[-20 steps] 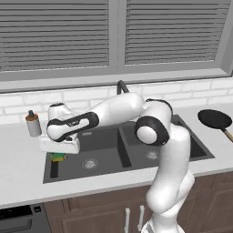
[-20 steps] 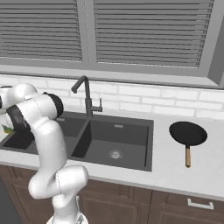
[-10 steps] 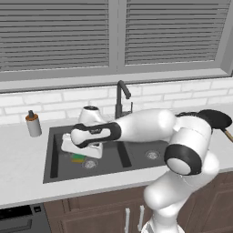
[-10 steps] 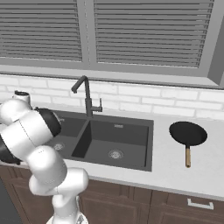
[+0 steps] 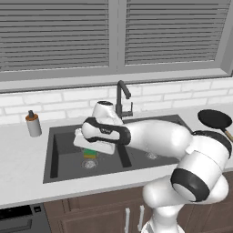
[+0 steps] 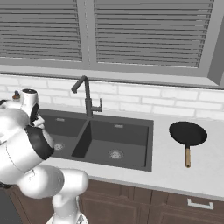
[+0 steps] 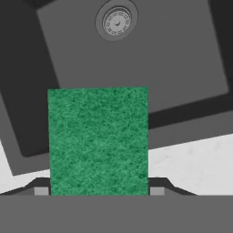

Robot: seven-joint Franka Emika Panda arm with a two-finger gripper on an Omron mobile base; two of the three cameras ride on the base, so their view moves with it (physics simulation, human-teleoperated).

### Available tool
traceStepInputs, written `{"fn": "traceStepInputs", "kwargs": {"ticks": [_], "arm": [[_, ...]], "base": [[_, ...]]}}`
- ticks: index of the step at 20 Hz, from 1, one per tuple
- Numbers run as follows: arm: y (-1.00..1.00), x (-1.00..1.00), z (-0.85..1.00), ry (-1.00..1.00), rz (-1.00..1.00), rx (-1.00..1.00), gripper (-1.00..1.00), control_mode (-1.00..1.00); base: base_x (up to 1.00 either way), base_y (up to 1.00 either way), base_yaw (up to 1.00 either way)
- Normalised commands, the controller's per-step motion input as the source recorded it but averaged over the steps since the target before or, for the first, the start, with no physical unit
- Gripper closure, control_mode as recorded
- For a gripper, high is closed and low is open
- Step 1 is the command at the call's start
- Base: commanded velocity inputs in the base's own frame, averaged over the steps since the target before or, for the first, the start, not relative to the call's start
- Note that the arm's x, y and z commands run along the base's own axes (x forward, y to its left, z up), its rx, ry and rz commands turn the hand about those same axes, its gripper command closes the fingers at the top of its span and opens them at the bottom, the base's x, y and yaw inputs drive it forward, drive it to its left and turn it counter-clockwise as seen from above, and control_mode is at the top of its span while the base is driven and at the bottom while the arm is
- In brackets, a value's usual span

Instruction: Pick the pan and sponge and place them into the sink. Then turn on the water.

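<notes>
**Sponge held over the sink's left basin as the pan waits on the bench**

The gripper (image 7: 98, 191) grasps the sponge (image 7: 98, 141) between its two fingers, green face to the hand view, above the left basin of the sink (image 5: 63, 136), whose round drain (image 7: 117, 20) sits at 12 o'clock of the sponge there. The left base view adds the sponge's (image 5: 90, 153) yellow underside, peeking out below the white hand well above the basin floor. In the right base view, the pan (image 6: 188, 133) lies on the pale bench (image 6: 175, 175) at 3 o'clock of the sink, well apart from it, handle pointing toward the camera. The dark faucet (image 6: 85, 94) stands behind the divider, and a soap bottle (image 5: 32, 124) rests at 9 o'clock of the sink. White brick tiling and slatted window blinds (image 5: 59, 36) back the scene; brown cabinets run below.
</notes>
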Motion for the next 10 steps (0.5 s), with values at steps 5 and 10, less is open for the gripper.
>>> {"fn": "traceStepInputs", "kwargs": {"ticks": [5, 10], "arm": [[-0.63, -0.04, 0.18, 0.00, 0.00, -0.01, 1.00, -1.00], [-0.62, -0.13, 0.06, 0.00, 0.02, 0.00, 1.00, -1.00]], "base": [[0.00, 0.00, 0.00], [0.00, 0.00, 0.00]]}}
